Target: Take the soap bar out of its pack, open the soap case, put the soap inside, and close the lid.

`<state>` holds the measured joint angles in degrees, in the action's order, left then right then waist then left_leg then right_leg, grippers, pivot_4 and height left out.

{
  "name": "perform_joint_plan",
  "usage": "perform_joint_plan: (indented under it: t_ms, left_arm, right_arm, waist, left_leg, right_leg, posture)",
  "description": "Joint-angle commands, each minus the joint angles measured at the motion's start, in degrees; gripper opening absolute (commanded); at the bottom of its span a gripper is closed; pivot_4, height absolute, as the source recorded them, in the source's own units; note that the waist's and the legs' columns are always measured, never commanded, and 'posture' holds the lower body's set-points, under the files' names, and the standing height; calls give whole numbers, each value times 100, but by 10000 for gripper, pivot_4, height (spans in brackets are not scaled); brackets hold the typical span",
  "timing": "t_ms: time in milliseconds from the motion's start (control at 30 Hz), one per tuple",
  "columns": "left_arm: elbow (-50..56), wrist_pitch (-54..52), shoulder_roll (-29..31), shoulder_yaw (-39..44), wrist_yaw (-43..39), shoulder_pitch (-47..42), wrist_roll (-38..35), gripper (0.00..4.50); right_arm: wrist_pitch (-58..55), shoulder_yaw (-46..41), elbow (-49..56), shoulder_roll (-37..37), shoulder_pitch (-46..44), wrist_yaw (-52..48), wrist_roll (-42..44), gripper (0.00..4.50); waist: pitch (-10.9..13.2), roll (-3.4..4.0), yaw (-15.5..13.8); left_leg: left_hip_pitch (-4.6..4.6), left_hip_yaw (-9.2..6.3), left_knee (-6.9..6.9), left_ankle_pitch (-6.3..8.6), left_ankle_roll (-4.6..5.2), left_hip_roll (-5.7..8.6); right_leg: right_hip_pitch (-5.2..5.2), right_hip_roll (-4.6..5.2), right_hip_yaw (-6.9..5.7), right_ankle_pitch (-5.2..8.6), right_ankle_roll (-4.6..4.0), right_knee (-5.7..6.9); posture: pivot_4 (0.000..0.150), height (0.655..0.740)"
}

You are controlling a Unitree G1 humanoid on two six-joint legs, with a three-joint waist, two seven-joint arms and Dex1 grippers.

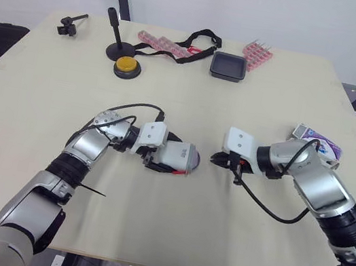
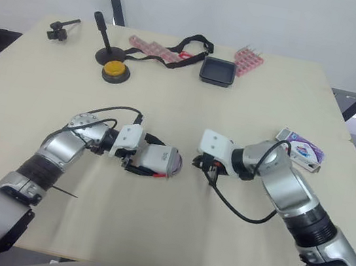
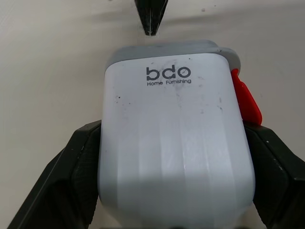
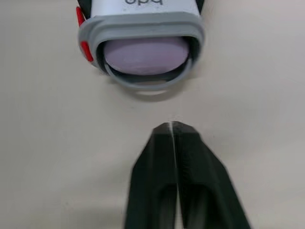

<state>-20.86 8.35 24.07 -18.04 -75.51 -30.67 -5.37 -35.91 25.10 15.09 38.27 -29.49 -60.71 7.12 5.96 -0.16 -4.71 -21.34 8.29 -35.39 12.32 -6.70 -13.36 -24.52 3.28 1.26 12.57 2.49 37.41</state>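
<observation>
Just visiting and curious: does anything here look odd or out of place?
Nothing spilled or broken. The soap case, clamped in the left gripper, shows lilac soap at its end facing the shut right gripper. The soap pack lies beside the right arm.

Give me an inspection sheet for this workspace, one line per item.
Surface: beige table.
Job's things: soap case lying on its side, lilac soap visible at its end; soap pack on the table, far right.
Clutter: yellow button, black stand, black tray, pink rack, strap, all at the far edge.
Grippers: left gripper shut on the case; right gripper shut, apart from the case.
Cables: black cable looping off each wrist.
Surroundings: white wall.
</observation>
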Motion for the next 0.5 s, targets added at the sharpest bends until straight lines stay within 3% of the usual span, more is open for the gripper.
perform_joint_plan:
  t_ms: [33, 500]
  left_arm:
    - [79, 44, 46, 78, 12, -48, -72, 34814]
    - [139, -14, 46, 97, 68, -27, -88, 34814]
  right_arm:
    - [-48, 81, 280, -73, -45, -11, 5, 192]
    - [8, 357, 99, -272, -246, -68, -159, 192]
  waist:
    - [0, 0, -1]
    - [0, 0, 2]
  left_leg:
    - [0, -1, 0, 0, 0, -1]
    - [1, 0, 0, 0, -1, -1]
  right_leg:
    - [0, 0, -1, 0, 0, 0]
    - [0, 1, 0, 0, 0, 0]
  posture:
    - [1500, 7291]
    - [1500, 7291]
